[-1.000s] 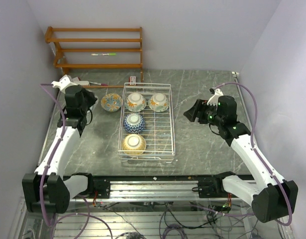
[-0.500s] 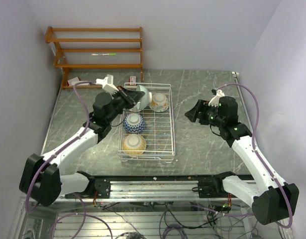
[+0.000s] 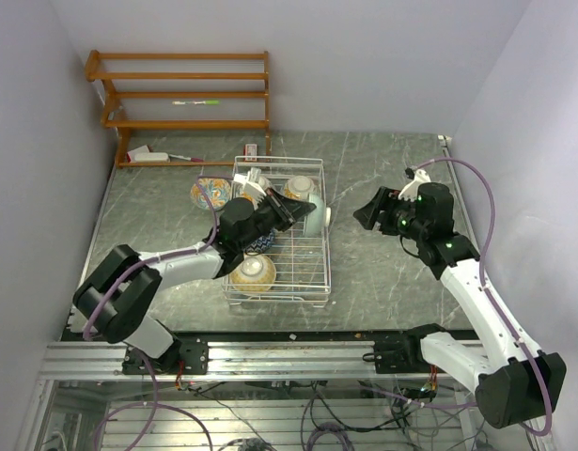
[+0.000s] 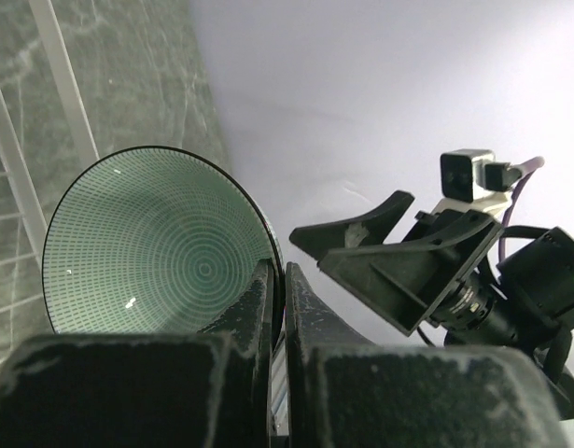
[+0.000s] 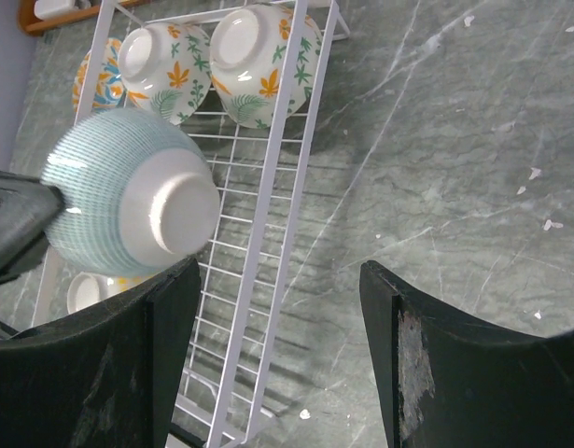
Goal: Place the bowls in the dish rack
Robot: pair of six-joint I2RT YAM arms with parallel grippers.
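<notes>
On the grey stone table (image 3: 392, 282), the white wire dish rack (image 3: 279, 297) is standing lengthwise between the two arms, so either one can reach it. The left arm (image 3: 176, 261) is stretching across the rack from its own side, since the free slots are lying along the rack's right half. The right arm (image 3: 476, 282) is bending in from the other side.

The green striped bowl (image 5: 128, 201) is hanging above that right half, tipped on its side with its foot pointing toward the right arm. That tilt is likely preparing it to go down mouth-first like its neighbours. Two leaf-patterned bowls (image 5: 263, 56) are sitting upside down at the far end, and a yellow bowl (image 3: 254, 271) is sitting at the near end. A blue bowl (image 3: 256, 241), partly hidden under the arm, seems to be resting between them. A flowered bowl (image 3: 206, 193) is waiting on the table just beside the rack's far left corner, not yet loaded.

The right gripper (image 3: 364, 212) is hovering spread wide and holding nothing, over bare table right of the rack, probably keeping clear. The left gripper (image 3: 289, 212) is pinching the green bowl's rim, its fingers (image 4: 254, 317) nearly together with only the thin wall between them.
</notes>
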